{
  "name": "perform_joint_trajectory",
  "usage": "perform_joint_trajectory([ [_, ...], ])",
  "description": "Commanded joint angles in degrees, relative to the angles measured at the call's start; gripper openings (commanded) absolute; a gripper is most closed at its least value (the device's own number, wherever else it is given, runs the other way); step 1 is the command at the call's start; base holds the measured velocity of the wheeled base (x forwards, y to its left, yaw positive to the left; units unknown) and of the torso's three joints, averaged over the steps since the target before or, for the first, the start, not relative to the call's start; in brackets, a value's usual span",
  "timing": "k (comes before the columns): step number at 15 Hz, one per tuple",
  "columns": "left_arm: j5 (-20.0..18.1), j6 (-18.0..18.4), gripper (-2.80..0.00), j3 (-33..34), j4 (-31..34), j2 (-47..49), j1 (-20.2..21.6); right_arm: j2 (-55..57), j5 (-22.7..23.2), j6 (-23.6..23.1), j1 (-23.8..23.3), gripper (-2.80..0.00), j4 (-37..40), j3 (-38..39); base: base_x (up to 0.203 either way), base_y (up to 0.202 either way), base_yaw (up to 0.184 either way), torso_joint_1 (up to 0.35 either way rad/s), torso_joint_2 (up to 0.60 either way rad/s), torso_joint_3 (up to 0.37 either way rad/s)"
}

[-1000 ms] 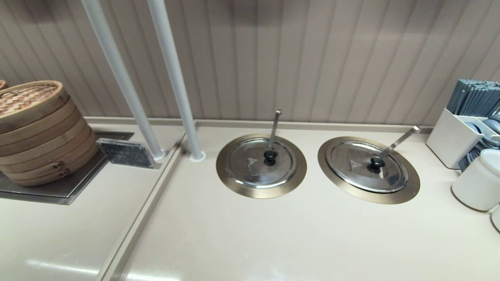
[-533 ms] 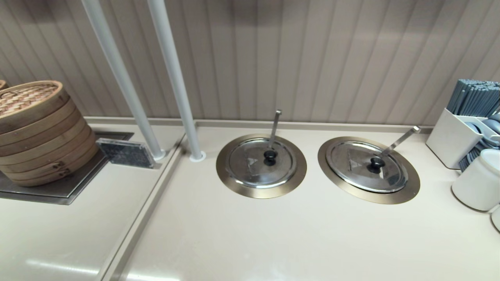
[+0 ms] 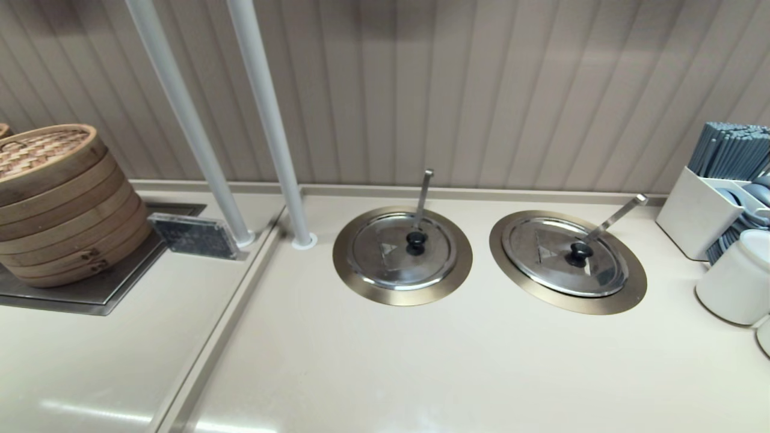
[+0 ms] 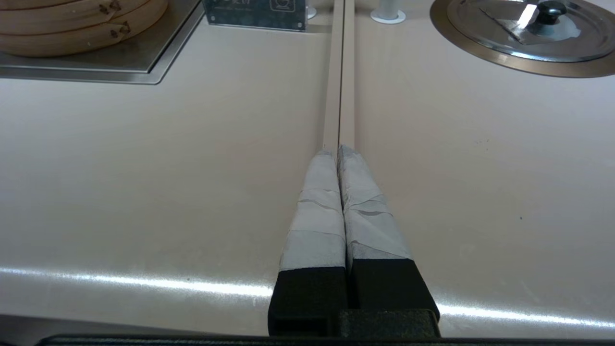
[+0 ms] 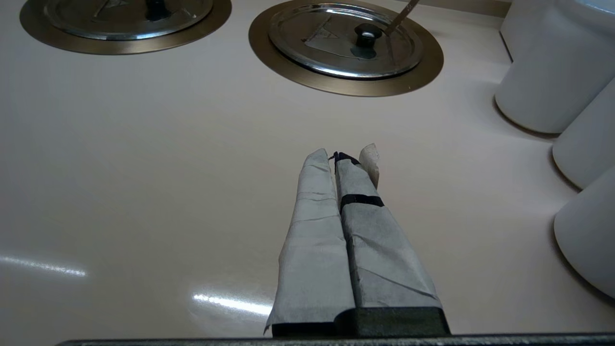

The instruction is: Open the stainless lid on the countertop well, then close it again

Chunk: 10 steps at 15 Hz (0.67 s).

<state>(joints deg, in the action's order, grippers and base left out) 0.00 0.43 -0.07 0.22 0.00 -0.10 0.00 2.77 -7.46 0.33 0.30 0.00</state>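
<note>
Round shiny stainless lid (image 3: 565,255) has a black knob (image 3: 579,253) and a wide brass-coloured ring (image 3: 625,294) round it. Beige countertop (image 3: 385,361), tan woven bamboo steamer stack (image 3: 57,198), white tubs (image 3: 731,279), grey-blue chopsticks (image 3: 731,150).

**Materials and Surface Finish**

The stainless lid (image 3: 565,255) is seen as polished, mirror-bright steel with a glossy black knob. The countertop well (image 3: 625,297) is ringed in brushed, brass-coloured metal. The counter (image 3: 421,367) is noted as smooth, cream and semi-gloss. The steamer baskets (image 3: 57,204) are of woven bamboo. Fingers (image 5: 312,202) of both grippers are wrapped in matt, creased grey tape.
</note>
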Motion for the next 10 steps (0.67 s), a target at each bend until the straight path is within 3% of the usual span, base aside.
perform_joint_trajectory([
  [1, 0.0, 0.0, -2.8, 0.0, 0.0, 0.0, 0.0, 0.1, 0.0, 0.6, 0.1, -2.8, 0.0, -0.1, 0.0, 0.0, 0.0, 0.0, 0.0, 0.0],
  [10, 0.0, 0.0, -2.8, 0.0, 0.0, 0.0, 0.0, 0.1, -0.1, 1.7, 0.1, -2.8, -0.1, 0.0, 0.0, 0.0, 0.0, 0.0, 0.0, 0.0],
])
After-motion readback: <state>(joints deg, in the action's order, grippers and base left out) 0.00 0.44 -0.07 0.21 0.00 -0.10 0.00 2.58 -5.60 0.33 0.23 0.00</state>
